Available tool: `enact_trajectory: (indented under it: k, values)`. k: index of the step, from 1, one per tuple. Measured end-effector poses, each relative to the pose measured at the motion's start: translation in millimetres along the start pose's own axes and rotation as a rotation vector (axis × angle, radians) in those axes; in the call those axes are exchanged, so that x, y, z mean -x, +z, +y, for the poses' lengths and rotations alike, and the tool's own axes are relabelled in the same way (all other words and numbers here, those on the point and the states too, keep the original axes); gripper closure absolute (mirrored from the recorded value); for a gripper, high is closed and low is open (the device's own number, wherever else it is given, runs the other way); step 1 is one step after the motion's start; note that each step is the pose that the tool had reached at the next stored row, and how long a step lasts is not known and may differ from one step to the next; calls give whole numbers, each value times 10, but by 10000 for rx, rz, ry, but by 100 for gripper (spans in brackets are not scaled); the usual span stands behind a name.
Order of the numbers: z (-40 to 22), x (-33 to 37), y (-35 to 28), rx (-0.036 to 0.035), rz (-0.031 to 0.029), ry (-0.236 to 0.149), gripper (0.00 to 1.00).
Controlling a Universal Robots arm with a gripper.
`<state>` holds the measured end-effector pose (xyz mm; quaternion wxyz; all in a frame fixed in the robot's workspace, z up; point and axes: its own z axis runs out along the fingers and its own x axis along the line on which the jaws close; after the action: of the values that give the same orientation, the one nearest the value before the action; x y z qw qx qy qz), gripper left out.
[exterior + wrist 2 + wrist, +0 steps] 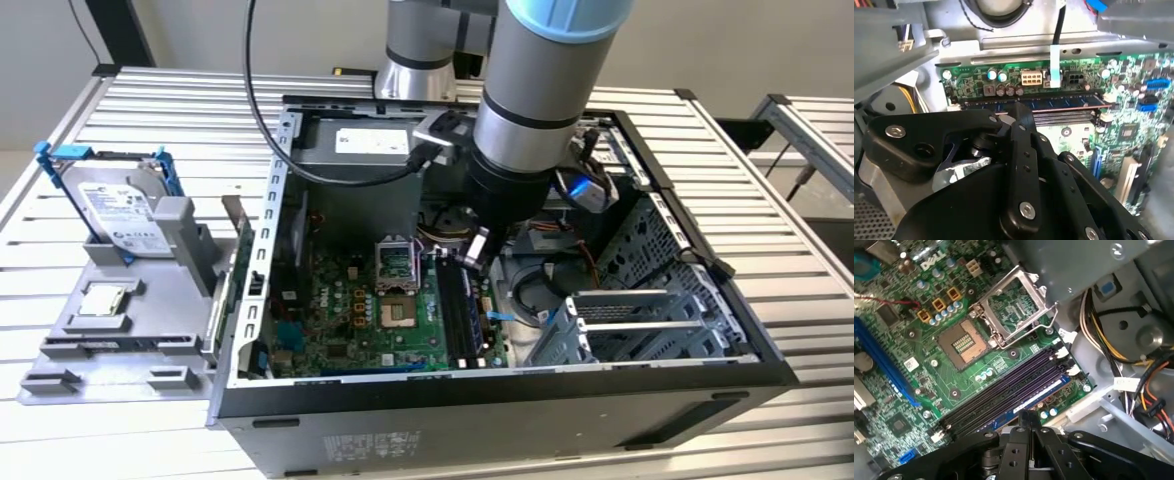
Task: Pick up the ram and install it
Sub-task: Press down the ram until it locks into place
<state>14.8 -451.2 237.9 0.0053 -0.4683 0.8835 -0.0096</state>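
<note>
the ram (1024, 400) sits edge-down in the outermost memory slot (1004, 390) of the motherboard (944, 380), a dark strip with blue showing along it, centre-low in the first wrist view; in the second wrist view it runs across mid-frame (1054, 103). the gripper (1029, 416) is directly over it with fingertips pressed together, closed at the ram's top edge; whether the tips pinch it or only touch it, cannot tell. in the exterior view the gripper (477, 243) is at frame centre, inside the open computer case (694, 370).

beside the slots: the empty cpu socket (965, 341) with its metal retention frame (1014, 305) swung up.

at the left of the exterior view, a grey tray (80, 345) holds a silver hard drive (118, 205) in a blue frame and a small square chip (104, 298).

case and tray rest on a table of pale ribbed metal slats (174, 110); a second slatted table (807, 140) at right edge; plain light wall behind.
</note>
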Motion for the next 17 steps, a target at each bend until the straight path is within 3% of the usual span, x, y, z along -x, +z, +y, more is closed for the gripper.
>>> enact_trajectory:
  k: [2,7,17]
  values:
    - [2,-2,0,-1,-6,-333,100]
    - [45,-31,0,-6,-16,-728,100]
    - [46,-31,2,-7,-53,-2533,100]
